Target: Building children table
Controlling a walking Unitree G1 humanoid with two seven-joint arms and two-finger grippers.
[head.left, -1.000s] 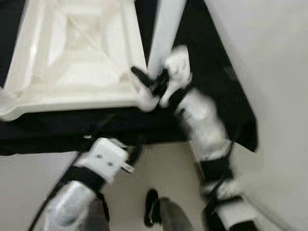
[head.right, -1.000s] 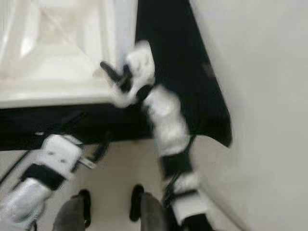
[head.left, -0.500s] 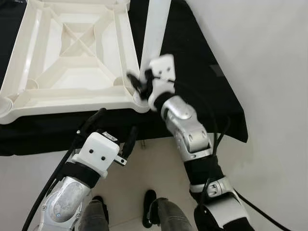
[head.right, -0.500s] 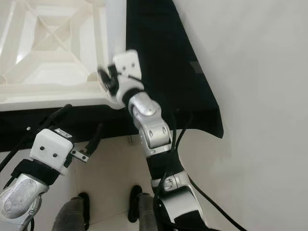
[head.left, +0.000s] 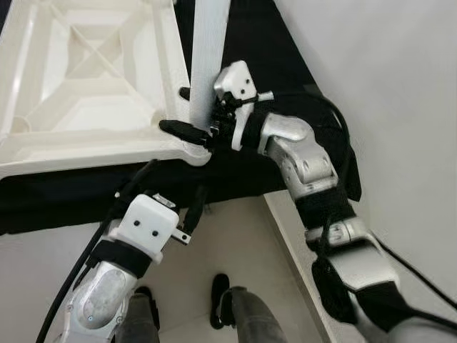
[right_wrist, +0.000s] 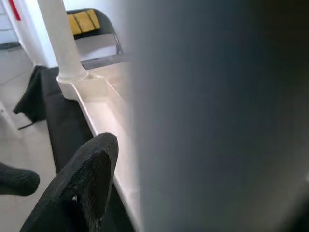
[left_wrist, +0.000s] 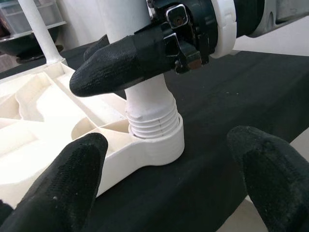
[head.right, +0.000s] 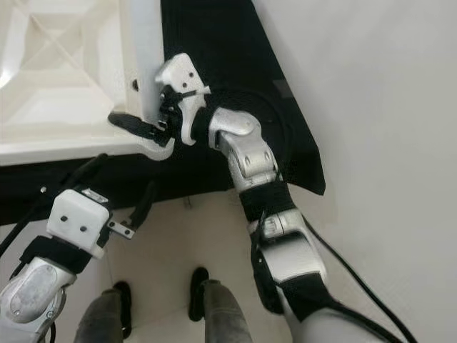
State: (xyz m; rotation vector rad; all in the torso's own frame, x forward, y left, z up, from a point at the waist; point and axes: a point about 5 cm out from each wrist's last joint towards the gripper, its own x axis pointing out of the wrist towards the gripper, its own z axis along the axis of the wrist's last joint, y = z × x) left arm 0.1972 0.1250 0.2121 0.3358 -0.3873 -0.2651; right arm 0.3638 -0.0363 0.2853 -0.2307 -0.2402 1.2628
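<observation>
While my right tool (head.left: pixel 191 114) is open around the upright table leg (head.left: pixel 207 50) seated in the inverted tabletop (head.left: pixel 86 78) corner socket at the worktop (head.left: pixel 285 64) edge, my left tool (head.left: pixel 168 193) hangs open below.

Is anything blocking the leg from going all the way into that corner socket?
Nothing visible does. The white leg stands upright with its threaded end already in the corner socket of the upturned tabletop. The right gripper has its fingers around the leg just above the socket. The left gripper is open, short of the corner.
</observation>
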